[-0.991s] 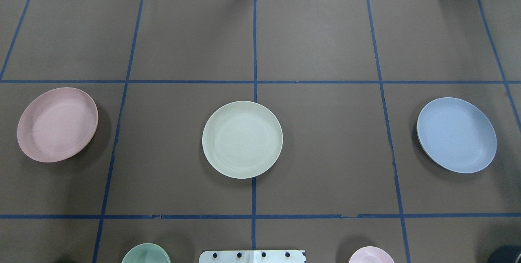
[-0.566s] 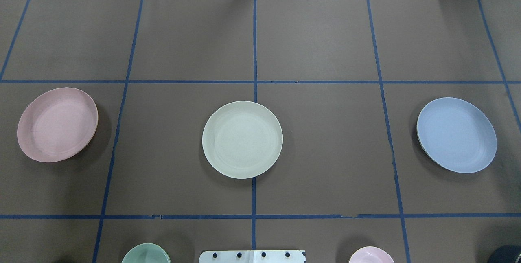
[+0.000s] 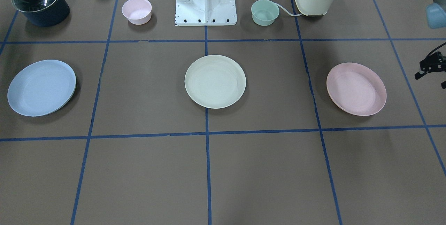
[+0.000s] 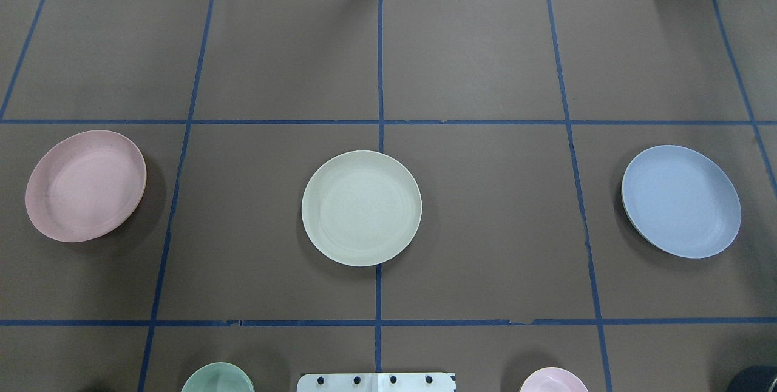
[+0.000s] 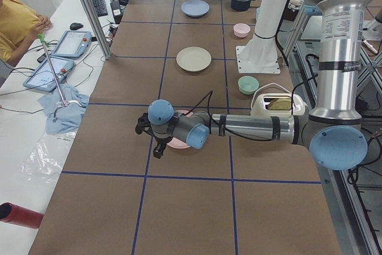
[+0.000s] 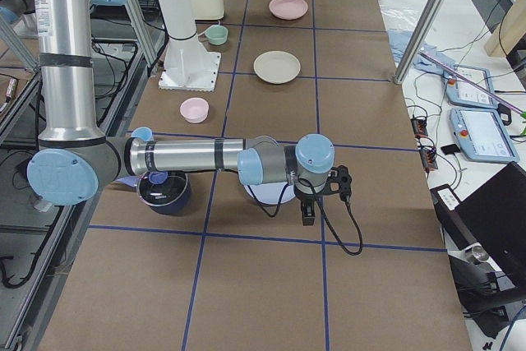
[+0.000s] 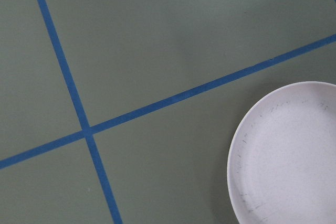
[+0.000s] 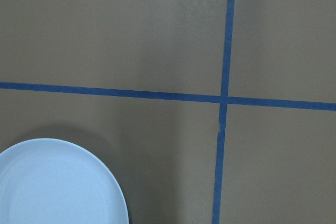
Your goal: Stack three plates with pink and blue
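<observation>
On the table [image 4: 485, 228], well apart in a row, lie the cream plate [image 4: 361, 208] in the middle, the pink plate [image 4: 85, 185] at the robot's left end and the blue plate [image 4: 680, 201] at its right. The left arm [image 5: 250, 126] and right arm [image 6: 181, 156] each stretch low by their own end plate, so both swinging inward together could collide over the middle. Smaller still, the low rims (little to pinch) could let a plate skid or land tilted; the left gripper [image 5: 157, 149] and right gripper [image 6: 307, 213] are both spread wide.
</observation>
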